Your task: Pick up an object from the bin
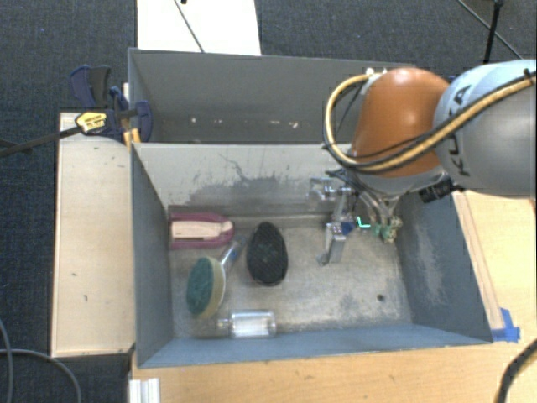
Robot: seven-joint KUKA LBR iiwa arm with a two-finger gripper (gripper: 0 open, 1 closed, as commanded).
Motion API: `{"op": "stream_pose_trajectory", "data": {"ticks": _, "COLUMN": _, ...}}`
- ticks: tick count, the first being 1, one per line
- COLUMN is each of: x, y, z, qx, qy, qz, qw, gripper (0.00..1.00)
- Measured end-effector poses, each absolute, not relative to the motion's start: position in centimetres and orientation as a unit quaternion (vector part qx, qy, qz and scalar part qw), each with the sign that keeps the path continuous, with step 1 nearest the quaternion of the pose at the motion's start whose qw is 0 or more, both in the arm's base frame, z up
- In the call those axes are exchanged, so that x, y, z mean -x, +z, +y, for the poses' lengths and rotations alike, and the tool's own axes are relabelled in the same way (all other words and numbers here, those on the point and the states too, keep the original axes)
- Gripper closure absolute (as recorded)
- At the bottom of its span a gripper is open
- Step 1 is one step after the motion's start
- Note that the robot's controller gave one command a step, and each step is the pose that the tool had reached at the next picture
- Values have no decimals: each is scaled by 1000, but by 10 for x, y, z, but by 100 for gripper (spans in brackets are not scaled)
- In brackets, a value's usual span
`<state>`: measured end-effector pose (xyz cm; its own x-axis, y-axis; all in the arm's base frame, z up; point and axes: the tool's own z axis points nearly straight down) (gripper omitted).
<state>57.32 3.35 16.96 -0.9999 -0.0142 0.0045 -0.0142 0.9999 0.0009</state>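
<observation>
My gripper [361,237] hangs over the bare floor in the right half of the bin, open, with nothing between its fingers. One metal finger [335,243] points down and to the left; the other shows shorter, under the wrist. The nearest loose thing is a black oval brush [267,254], lying apart to the gripper's left near the bin's middle. Left of the brush, a round green scrubbing pad on a pale handle [204,285] rests on the floor.
A pink and maroon stapler-like block [200,229] lies by the left wall. A clear small bottle [248,324] lies along the front wall. The arm with its orange cover and cables overhangs the bin's right rear corner.
</observation>
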Motion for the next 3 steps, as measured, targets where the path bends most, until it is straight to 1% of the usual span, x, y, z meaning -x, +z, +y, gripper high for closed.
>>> {"op": "stream_pose_trajectory", "data": {"ticks": 1, "x": -585, "y": 68, "z": -33, "qx": -18, "qy": 0, "qz": -1000, "qw": 2, "gripper": 0}}
{"op": "stream_pose_trajectory", "data": {"ticks": 2, "x": -568, "y": 74, "z": -98, "qx": -8, "qy": 1, "qz": -1000, "qw": 0, "gripper": 0}}
{"op": "stream_pose_trajectory", "data": {"ticks": 3, "x": -564, "y": 91, "z": -153, "qx": -110, "qy": 1, "qz": -994, "qw": -3, "gripper": 0}}
